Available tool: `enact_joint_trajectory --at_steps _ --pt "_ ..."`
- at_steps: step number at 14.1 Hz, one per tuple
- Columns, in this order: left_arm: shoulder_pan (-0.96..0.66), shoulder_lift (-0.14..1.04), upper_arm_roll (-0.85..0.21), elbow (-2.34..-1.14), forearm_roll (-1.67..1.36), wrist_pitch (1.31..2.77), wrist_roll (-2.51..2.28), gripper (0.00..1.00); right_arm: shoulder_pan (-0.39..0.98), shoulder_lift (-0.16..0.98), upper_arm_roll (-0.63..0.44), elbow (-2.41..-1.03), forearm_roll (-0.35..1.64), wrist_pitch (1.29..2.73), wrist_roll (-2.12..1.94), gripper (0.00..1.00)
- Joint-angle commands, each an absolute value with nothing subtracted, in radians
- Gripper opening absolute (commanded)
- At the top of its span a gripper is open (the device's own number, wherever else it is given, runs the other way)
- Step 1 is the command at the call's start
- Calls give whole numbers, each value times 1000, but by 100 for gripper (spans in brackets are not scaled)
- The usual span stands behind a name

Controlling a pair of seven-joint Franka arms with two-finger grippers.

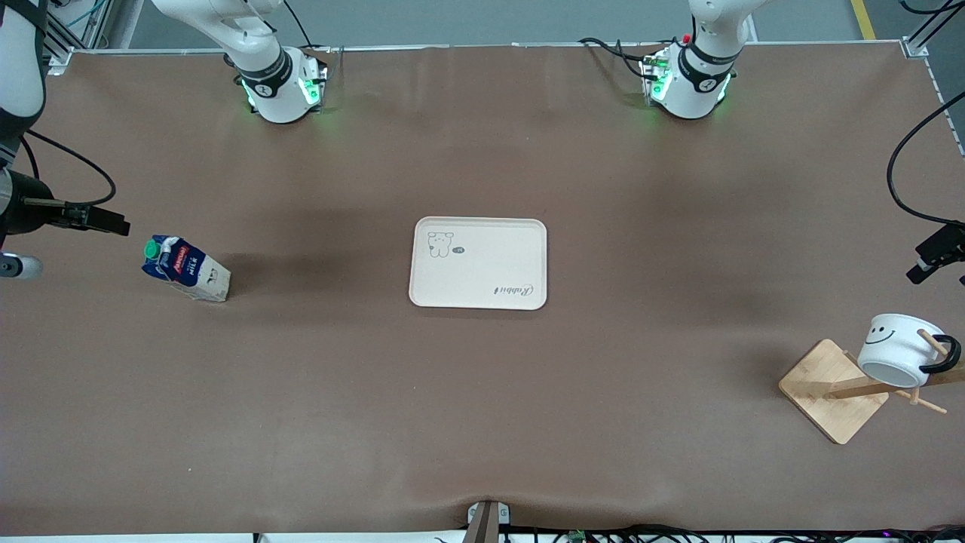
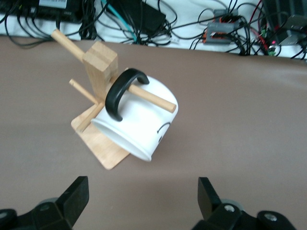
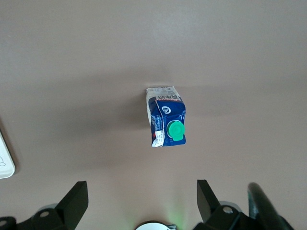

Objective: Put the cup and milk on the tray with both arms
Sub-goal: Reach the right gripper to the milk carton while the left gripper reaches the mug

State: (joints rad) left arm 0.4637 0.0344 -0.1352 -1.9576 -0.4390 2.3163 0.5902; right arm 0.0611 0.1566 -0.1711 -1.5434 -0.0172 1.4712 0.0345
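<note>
The cream tray (image 1: 478,263) lies flat at the table's middle, with nothing on it. The milk (image 1: 185,268) stands on the table toward the right arm's end; the right wrist view shows it from above (image 3: 166,122), green cap up. My right gripper (image 3: 142,194) hovers over the table beside it, open and empty. The cup (image 1: 901,348) hangs by its black handle on a peg of the wooden rack toward the left arm's end. My left gripper (image 2: 142,191) is open and empty, apart from the cup (image 2: 139,122).
The wooden rack (image 1: 829,388) has a square base, an upright post (image 2: 100,62) and several pegs. Cables and electronics (image 2: 144,19) lie along the table's edge past the rack. The tray's corner (image 3: 4,163) shows in the right wrist view.
</note>
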Motion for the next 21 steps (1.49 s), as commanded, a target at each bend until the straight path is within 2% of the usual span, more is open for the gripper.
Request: enact_joint_trajectory --at_steps 1,5,9,10,14,20,21 --pt "471 52 -140 -1993 -540 2411 675 100 34 204 -167 -1540 -2 1465 37 100" --pt "469 124 -143 -1991 -681 2503 803 100 20 250 -170 -1531 -5 1463 48 100" --pt "459 167 -158 -1985 -765 2565 831 93 11 261 -170 -1534 -17 1463 38 100" --pt "459 175 -173 -1982 -765 2577 831 89 8 267 -170 -1539 -17 1465 41 100" --pt "449 184 -184 -1973 -767 2591 824 59 -2 278 -170 -1620 -15 1494 46 100" --pt "445 187 -195 -1968 -767 2594 815 31 -25 223 -170 -1831 -15 1748 46 100" --pt "445 186 -195 -1970 -765 2594 815 22 -25 212 -172 -1856 -15 1775 46 100"
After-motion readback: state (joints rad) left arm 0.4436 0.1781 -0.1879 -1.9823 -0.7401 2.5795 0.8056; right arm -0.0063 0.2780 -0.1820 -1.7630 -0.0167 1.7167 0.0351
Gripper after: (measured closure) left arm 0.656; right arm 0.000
